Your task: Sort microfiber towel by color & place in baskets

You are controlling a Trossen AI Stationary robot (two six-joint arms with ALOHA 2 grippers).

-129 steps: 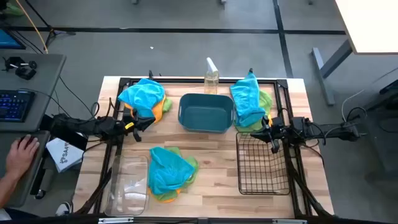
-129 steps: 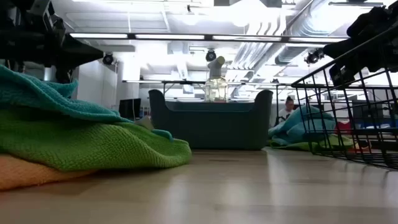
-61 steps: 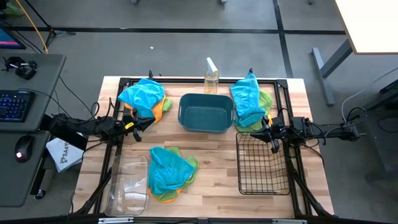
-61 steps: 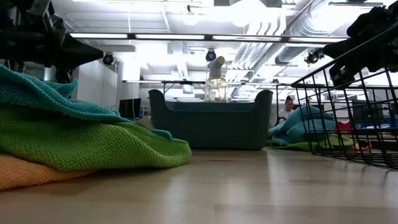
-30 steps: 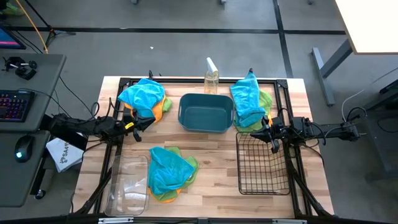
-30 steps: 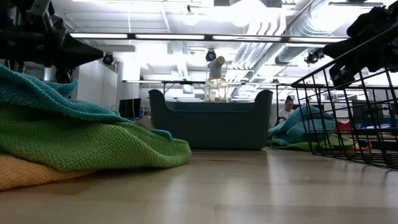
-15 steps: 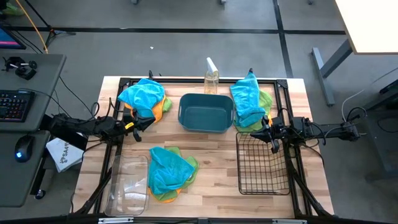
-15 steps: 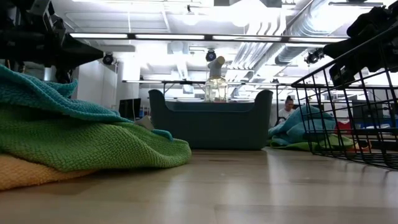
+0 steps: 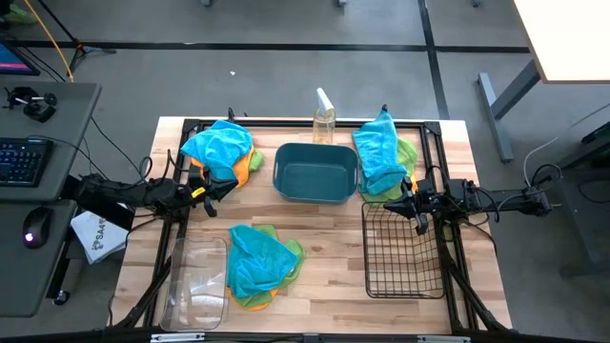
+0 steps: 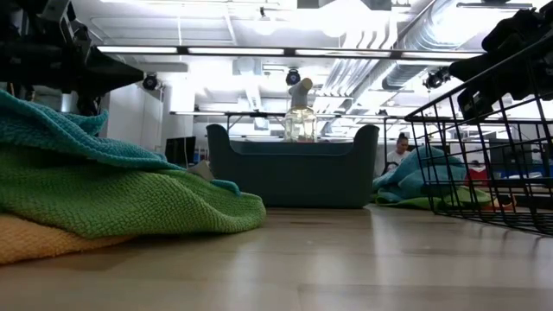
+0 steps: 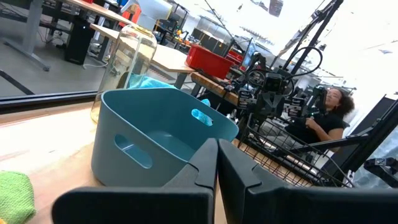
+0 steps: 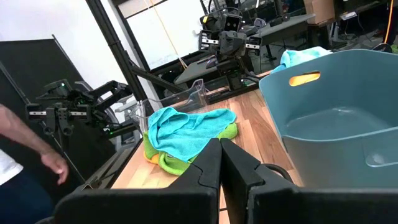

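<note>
Three heaps of microfiber towels lie on the wooden table, each turquoise on top of lime green and orange: a far-left heap (image 9: 219, 151), a far-right heap (image 9: 381, 157) and a near-middle heap (image 9: 259, 265) (image 12: 186, 134). The teal tub (image 9: 315, 173) (image 11: 155, 143) stands at the far middle. The black wire basket (image 9: 403, 250) is on the near right and the clear bin (image 9: 197, 281) on the near left. My left gripper (image 9: 212, 188) (image 11: 217, 168) hovers shut beside the far-left heap. My right gripper (image 9: 408, 198) (image 12: 221, 162) is shut above the wire basket's far rim. Neither touches anything.
A clear spray bottle (image 9: 324, 119) (image 10: 300, 112) stands behind the tub at the far edge. Bare wood lies between the tub and the near-middle heap. A desk with a keyboard (image 9: 24, 157) sits left of the table, and a person's hand (image 12: 37, 155) shows beyond the table's near side.
</note>
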